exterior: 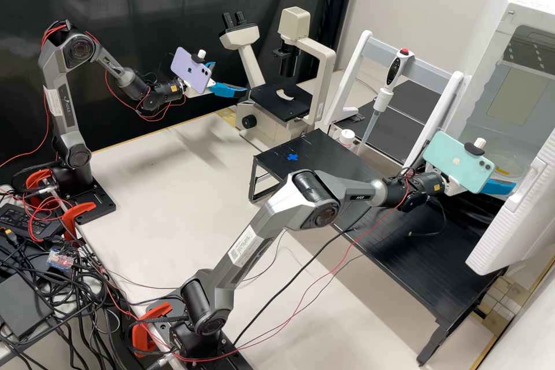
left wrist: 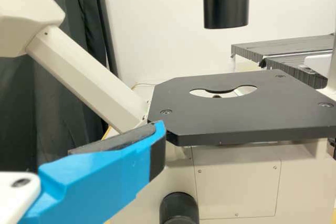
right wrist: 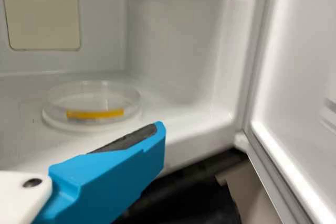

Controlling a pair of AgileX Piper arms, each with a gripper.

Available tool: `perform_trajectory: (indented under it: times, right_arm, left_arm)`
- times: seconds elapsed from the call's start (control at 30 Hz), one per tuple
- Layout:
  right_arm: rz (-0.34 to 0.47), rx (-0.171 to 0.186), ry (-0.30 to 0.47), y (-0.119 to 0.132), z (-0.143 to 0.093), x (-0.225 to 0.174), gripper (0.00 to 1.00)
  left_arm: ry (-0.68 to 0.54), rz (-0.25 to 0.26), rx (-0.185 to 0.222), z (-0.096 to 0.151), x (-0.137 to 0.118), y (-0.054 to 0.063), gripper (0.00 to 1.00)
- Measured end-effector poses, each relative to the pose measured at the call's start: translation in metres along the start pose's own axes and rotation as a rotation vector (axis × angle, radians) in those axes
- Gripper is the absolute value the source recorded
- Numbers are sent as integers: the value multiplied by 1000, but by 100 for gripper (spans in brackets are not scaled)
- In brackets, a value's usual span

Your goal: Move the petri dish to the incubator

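A clear round plastic petri dish (right wrist: 92, 98) sits inside the white boxy incubator (right wrist: 173, 35); blue-fingered right gripper (exterior: 498, 187) and left gripper (exterior: 231, 78) have parted jaws.

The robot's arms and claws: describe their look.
Left arm and right arm: dark grey, black joints, white labels, red cables. Left claw and right claw: white, with blue, dark-padded fingers. A purple phone is mounted on the left, a mint-green phone on the right.
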Motion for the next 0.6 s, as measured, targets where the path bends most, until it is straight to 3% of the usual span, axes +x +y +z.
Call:
perform_trajectory:
  times: [0.27,0.6]
  right_arm:
    - [35,40,14,10,13,-51,100]
    - [69,70,151,3,16,-144,100]
  left_arm:
    - [0,0,0,0,0,0,100]
    - [0,0,0,0,0,0,100]
